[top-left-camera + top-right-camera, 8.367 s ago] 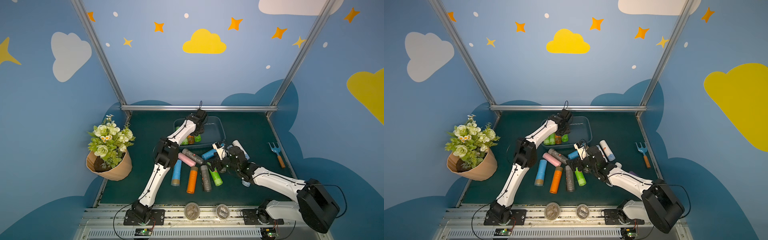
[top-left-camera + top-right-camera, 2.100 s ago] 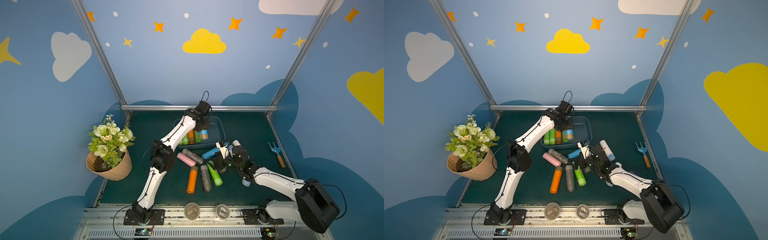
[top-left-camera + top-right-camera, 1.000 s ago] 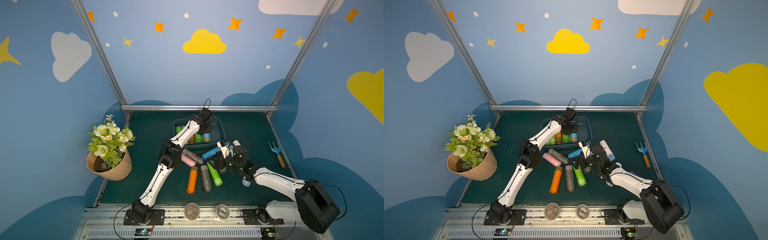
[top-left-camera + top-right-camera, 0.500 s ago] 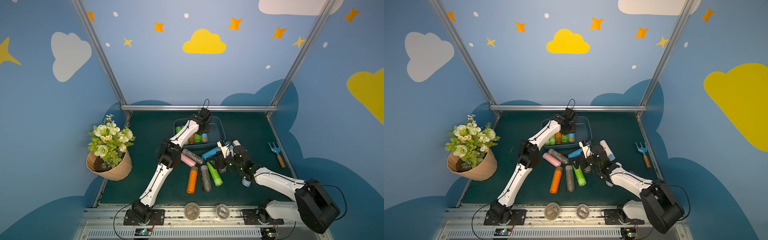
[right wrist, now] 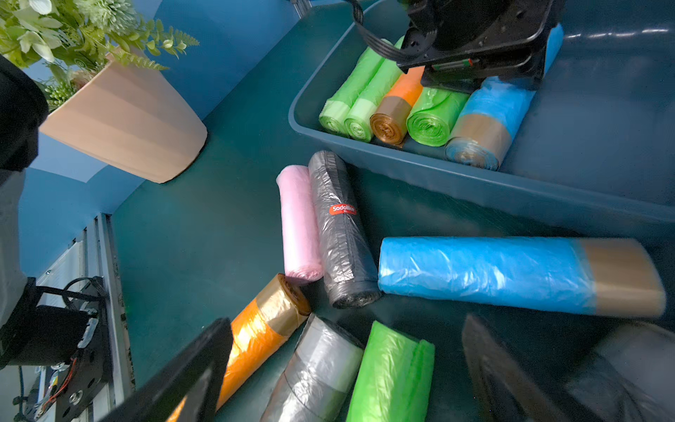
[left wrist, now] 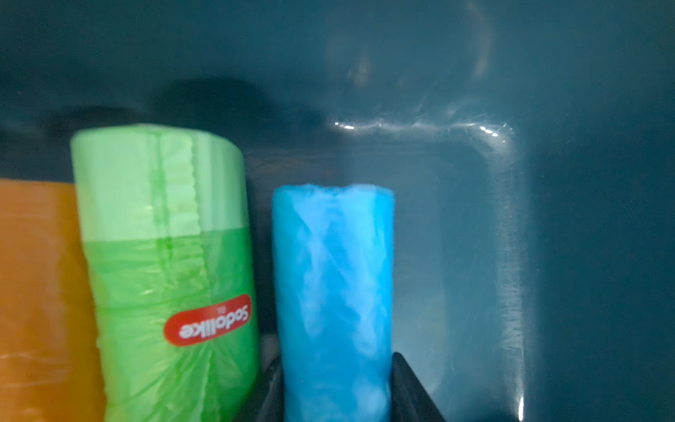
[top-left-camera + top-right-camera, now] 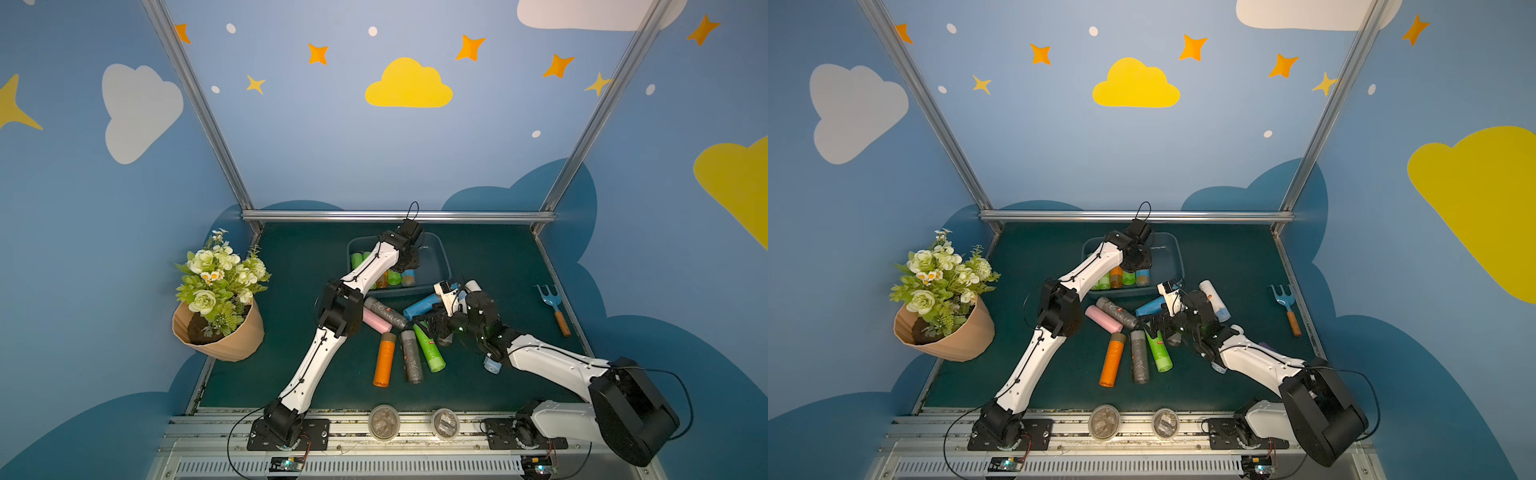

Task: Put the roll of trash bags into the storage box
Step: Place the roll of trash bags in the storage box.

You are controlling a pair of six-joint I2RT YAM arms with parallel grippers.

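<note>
Inside the storage box (image 7: 444,255), which sits at the far middle of the green mat (image 7: 291,257), five rolls lie side by side in its left part. They are two pale green rolls (image 5: 350,106), an orange roll (image 5: 396,109), a bright green roll (image 5: 434,115) and, last in the row, the blue roll of trash bags (image 6: 332,285). The blue roll rests on the box floor just beside the bright green roll, with bare floor on its other side. The left gripper (image 6: 335,389) reaches down into the box over this roll, and its dark fingers (image 6: 409,387) flank the roll closely on either side. Whether they press on it or stand just clear cannot be told. The right gripper (image 5: 345,336) hovers low over the loose rolls on the mat in front of the box, jaws spread wide and holding nothing. Beneath it lie a silver-grey roll (image 5: 317,369) and a loose green roll (image 5: 391,372). Near these are a loose orange roll (image 5: 263,329), a pink roll (image 5: 299,223), a dark grey roll (image 5: 341,226) and a long blue roll (image 5: 485,274). A flower pot (image 7: 220,332) stands at the mat's left edge. A garden fork (image 7: 555,305) lies at its right edge.
</note>
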